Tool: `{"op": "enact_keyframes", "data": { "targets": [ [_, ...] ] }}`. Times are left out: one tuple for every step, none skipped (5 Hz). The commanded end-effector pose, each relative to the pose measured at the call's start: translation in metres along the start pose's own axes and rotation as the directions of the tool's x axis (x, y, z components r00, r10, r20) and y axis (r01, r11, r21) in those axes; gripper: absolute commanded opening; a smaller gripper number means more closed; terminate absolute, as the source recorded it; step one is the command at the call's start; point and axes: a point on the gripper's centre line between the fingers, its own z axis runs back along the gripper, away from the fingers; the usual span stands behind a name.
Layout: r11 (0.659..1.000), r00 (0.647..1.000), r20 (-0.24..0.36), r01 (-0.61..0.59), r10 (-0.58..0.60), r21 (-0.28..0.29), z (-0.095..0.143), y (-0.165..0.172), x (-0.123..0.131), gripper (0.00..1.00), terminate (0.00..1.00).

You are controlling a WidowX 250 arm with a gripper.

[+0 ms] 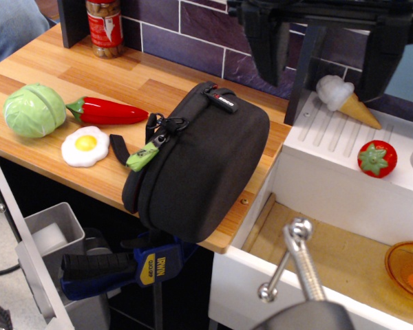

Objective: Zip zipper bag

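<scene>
observation.image, zipper bag (203,165) below-left of pincer (327,48)

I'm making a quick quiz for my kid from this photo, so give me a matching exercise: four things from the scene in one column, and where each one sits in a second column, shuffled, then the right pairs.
Things
1. Black rounded fabric zipper bag
2. Round pale green toy cabbage
3. White and yellow toy fried egg
4. Red toy strawberry with green leaves

Places
A. On the white ribbed drainboard, right side
B. At the far left of the wooden counter
C. Just below the glossy red toy chili pepper
D. At the wooden counter's front right corner, overhanging the edge

Pairs: 1-D, 2-B, 3-C, 4-A
</scene>
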Motion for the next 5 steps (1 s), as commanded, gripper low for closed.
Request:
{"op": "enact_keyframes", "data": {
  "targets": [
    [1.0, 1.0, 0.0, 0.0, 0.0, 0.0, 0.0, 0.0, 0.0, 1.0, 0.0],
    [1.0, 0.999, -0.018, 0.026, -0.026, -0.003, 0.011, 0.02, 0.002, 1.0, 0.0],
    [0.997, 0.997, -0.026, 0.072, -0.072, -0.006, 0.019, 0.045, -0.008, 1.0, 0.0],
    [0.995, 0.995, -0.019, 0.101, -0.101, 0.006, 0.017, 0.077, -0.015, 1.0, 0.0],
    [0.99, 0.991, 0.001, 0.137, -0.137, 0.028, 0.005, 0.1, -0.02, 1.0, 0.0]
  ]
}}
